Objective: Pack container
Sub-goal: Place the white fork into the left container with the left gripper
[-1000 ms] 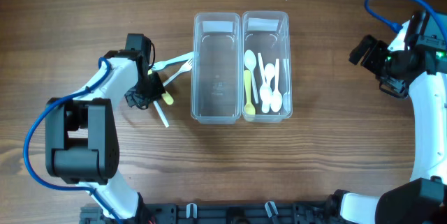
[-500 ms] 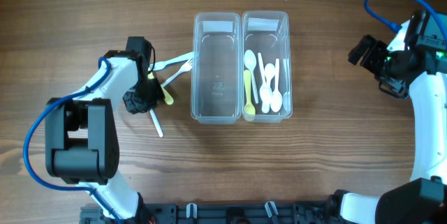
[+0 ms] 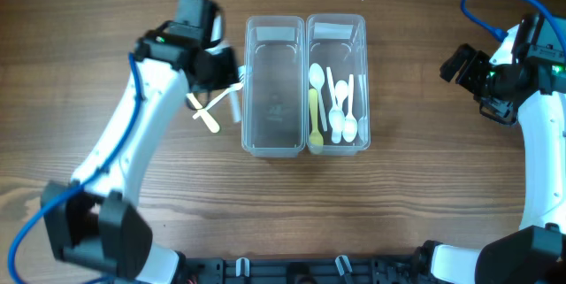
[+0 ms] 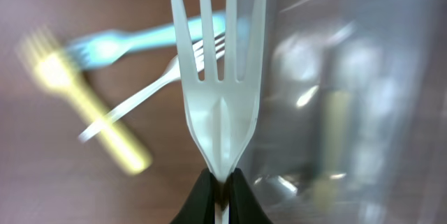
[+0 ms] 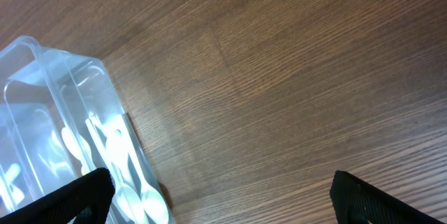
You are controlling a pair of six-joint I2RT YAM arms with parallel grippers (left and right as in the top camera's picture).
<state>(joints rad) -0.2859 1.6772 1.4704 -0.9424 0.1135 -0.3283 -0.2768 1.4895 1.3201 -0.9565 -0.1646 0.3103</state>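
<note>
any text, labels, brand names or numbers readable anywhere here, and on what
No text can be read in any view.
Empty container: a faint moulded mark on its floor, too small to read.
Container with spoons, the spoons, and the white fork in the left gripper: no print visible.

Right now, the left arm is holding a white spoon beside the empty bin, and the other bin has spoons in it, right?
Not quite. The left gripper holds a white fork, not a spoon: the left wrist view shows its four tines. The rest stands: it is beside the empty bin, and the other bin has spoons in it.
</note>
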